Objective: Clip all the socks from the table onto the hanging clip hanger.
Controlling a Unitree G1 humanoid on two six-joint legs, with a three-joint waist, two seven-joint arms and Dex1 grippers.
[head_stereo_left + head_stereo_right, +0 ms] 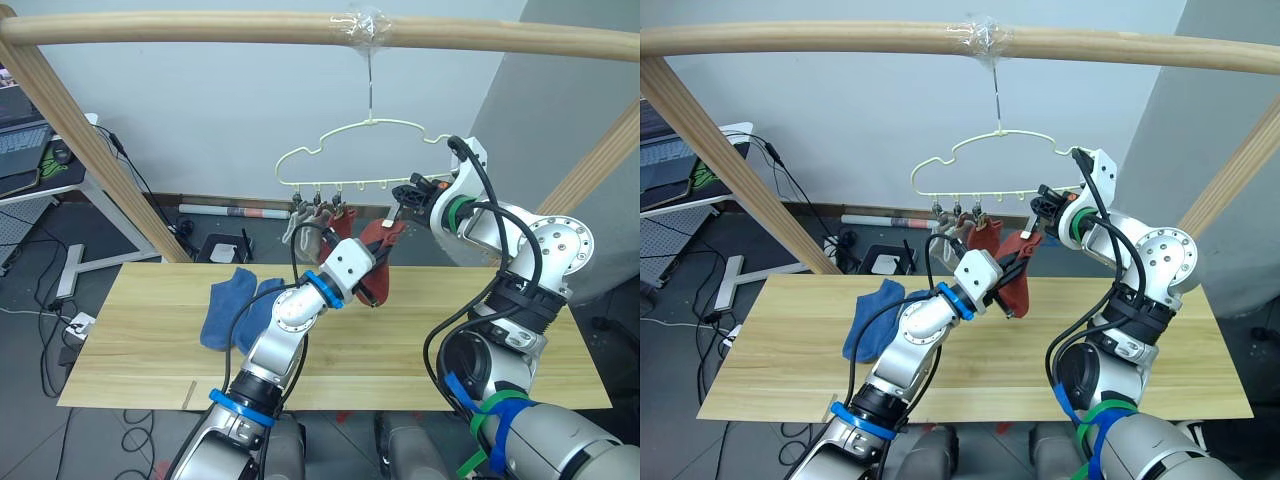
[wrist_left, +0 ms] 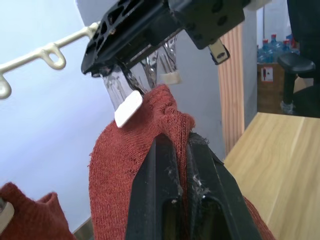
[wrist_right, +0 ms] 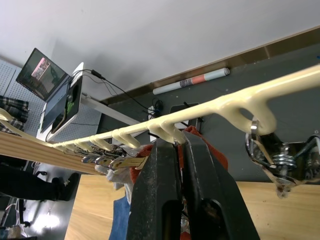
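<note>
Socks are what I am hanging up, and I judge I am about halfway. On the clip hanger (image 1: pixel 345 160) I see two grey socks (image 1: pixel 303 232) and a red sock (image 1: pixel 986 237) already clipped in the row. My left gripper (image 2: pixel 182 150) is pinched shut on a second red sock (image 1: pixel 380 262) and holds its top edge up just under the hanger. My right gripper (image 3: pixel 177 150) is up at the hanger too, with its fingers pressed close together at a metal clip (image 2: pixel 131 95) right at the top of this red sock. I cannot tell if the clip has bitten the sock yet. Two blue socks (image 1: pixel 232 310) lie in a soft heap on the table (image 1: pixel 560 370), near my left side, and they are left to do. The table is made of light wooden planks. The hanger hooks onto a thick wooden pole (image 1: pixel 200 28). Behind it is a pale wall, a desk with a laptop (image 1: pixel 20 135), and cables on the dark floor (image 1: pixel 30 300).
</note>
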